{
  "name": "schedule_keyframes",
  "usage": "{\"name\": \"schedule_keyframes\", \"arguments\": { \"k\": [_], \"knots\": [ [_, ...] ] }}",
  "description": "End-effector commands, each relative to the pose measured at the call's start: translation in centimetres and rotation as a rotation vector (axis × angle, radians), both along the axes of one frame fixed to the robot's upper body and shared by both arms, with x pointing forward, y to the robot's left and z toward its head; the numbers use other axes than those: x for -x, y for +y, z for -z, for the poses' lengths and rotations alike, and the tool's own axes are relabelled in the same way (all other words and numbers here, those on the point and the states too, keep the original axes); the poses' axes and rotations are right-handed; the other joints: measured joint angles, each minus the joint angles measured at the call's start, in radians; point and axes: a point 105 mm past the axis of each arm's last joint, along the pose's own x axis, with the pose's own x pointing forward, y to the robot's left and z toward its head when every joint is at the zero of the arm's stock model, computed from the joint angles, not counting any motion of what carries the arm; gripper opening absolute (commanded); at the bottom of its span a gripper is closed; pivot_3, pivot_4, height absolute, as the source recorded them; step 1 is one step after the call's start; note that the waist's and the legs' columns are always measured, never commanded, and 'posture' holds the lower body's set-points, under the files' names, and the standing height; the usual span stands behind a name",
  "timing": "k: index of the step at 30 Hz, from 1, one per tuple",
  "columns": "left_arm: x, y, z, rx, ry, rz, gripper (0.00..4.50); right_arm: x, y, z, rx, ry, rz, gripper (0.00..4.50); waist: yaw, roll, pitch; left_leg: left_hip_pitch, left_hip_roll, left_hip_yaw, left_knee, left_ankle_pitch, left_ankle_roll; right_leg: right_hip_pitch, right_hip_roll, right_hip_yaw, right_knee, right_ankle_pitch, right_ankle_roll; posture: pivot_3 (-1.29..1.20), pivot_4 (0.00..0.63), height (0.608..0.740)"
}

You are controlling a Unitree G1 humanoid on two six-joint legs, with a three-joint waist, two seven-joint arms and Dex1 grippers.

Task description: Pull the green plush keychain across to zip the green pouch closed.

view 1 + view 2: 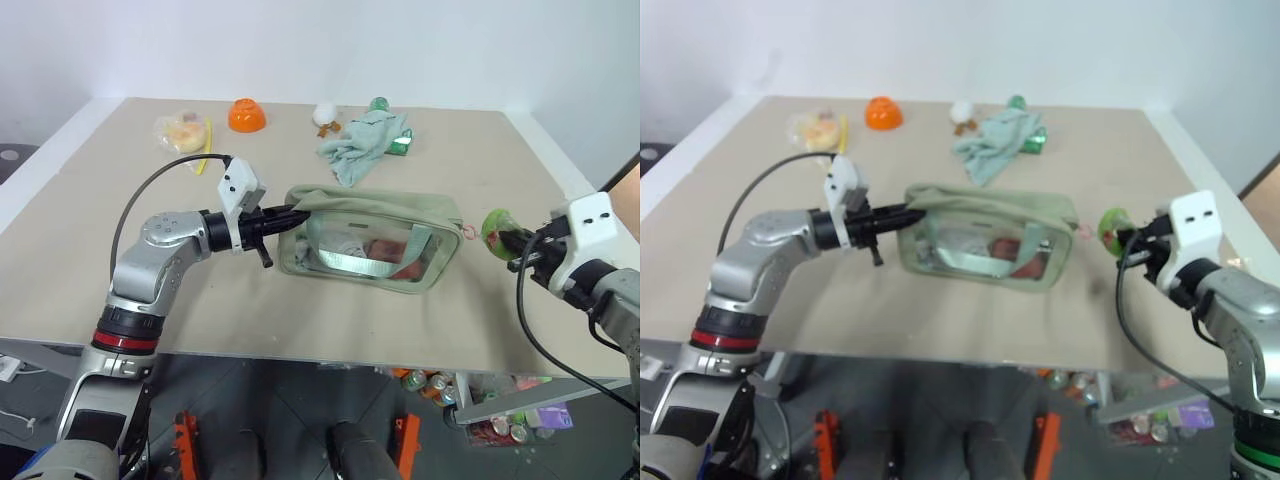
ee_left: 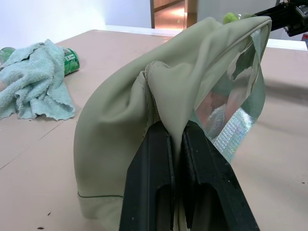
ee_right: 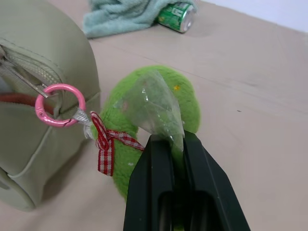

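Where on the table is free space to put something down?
The table is bare along its near edge in front of the green pouch, and at its far right beyond the towel. The far edge is crowded: snack bag, orange bowl, can.

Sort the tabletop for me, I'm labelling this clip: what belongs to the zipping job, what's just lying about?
Job: boxy sage-green fabric pouch; fuzzy lime-green plush keychain; left gripper; right gripper.
Lying about: orange bowl; pale mint cloth; green can; bagged food.
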Motion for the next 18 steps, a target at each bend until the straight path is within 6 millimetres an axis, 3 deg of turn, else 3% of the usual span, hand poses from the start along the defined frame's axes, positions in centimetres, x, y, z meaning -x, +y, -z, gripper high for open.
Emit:
{"name": "schedule_keyframes", "arguments": {
  "k": [1, 4, 11, 18],
  "knots": [
    [-0.4, 2.2, -0.8, 0.004, -0.026, -0.081, 0.02, 0.2, -1.3, 0.3, 0.052, -0.025, 0.104, 0.00, -0.002, 0.000, 0.000, 0.000, 0.000, 0.000, 0.000, 0.000, 0.000, 0.000, 0.000, 0.000, 0.000, 0.000, 0.000, 0.00, 0.150, 0.740],
    [-0.4, 2.2, -0.8, 0.004, -0.026, -0.079, 0.02, 0.1, -1.8, -1.5, 0.056, -0.098, 0.132, 0.00, -0.007, 0.000, 0.000, 0.000, 0.000, 0.001, 0.000, 0.000, 0.000, 0.000, 0.000, 0.001, 0.000, 0.000, 0.000, 0.00, 0.150, 0.740],
    [-0.1, 1.9, -0.6, 0.000, -0.016, -0.065, 0.02, 0.0, -3.5, -8.4, 0.107, -0.291, 0.160, 0.00, -0.011, 0.000, 0.000, 0.000, -0.001, 0.002, 0.000, 0.000, 0.000, 0.000, 0.000, 0.002, 0.000, 0.000, 0.000, 0.00, 0.150, 0.740],
    [0.0, 1.6, -0.3, -0.001, -0.005, -0.054, 0.02, -0.1, -4.2, -11.4, 0.206, -0.305, 0.120, 0.00, -0.010, 0.000, 0.000, -0.001, -0.002, 0.002, -0.001, 0.000, 0.000, -0.001, -0.002, 0.002, 0.000, -0.002, 0.002, 0.00, 0.150, 0.740]
  ]
}}
